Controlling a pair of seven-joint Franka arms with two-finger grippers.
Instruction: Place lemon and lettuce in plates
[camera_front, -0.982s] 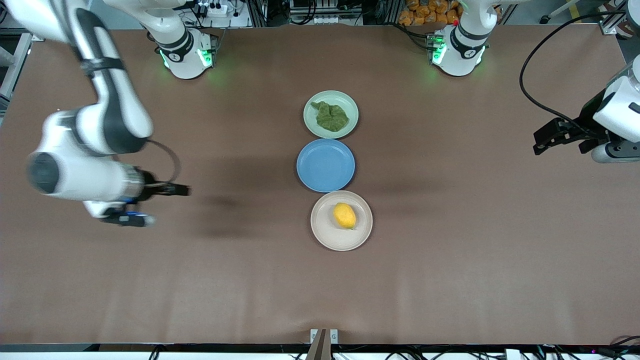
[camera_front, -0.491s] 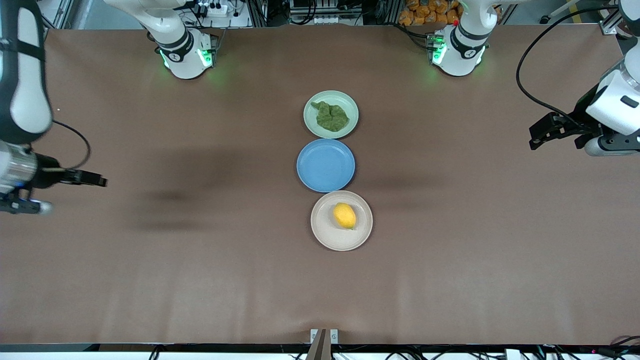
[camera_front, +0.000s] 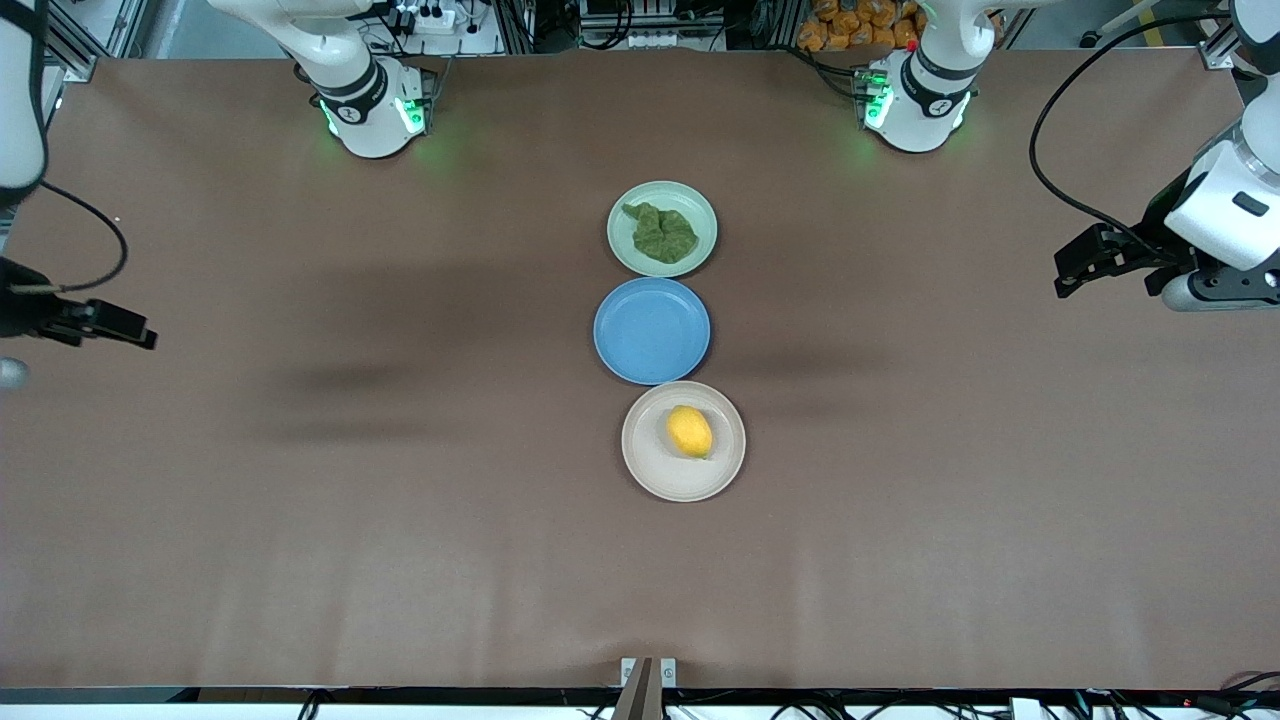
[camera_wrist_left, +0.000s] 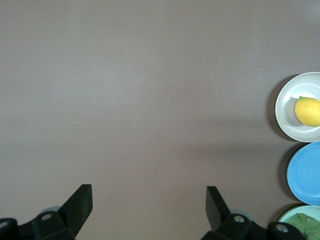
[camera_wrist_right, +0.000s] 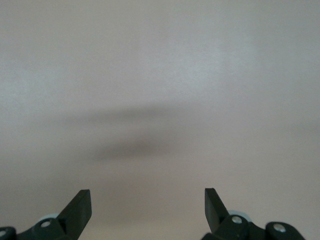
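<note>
Table (camera_front: 400, 560): matt brown covering, smooth, faint creases near the front edge. Plates look like plastic with a soft sheen: mint green plate (camera_front: 700, 205), blue plate (camera_front: 640, 350), cream plate (camera_front: 650, 470). Lemon (camera_front: 689, 431): dimpled yellow skin, dull. Lettuce (camera_front: 663, 235): wrinkled, ragged, matt dark green. My fingers (camera_wrist_left: 80, 205) are matt black, plastic by the look; my arm shells (camera_front: 1215, 210) glossy white.
</note>
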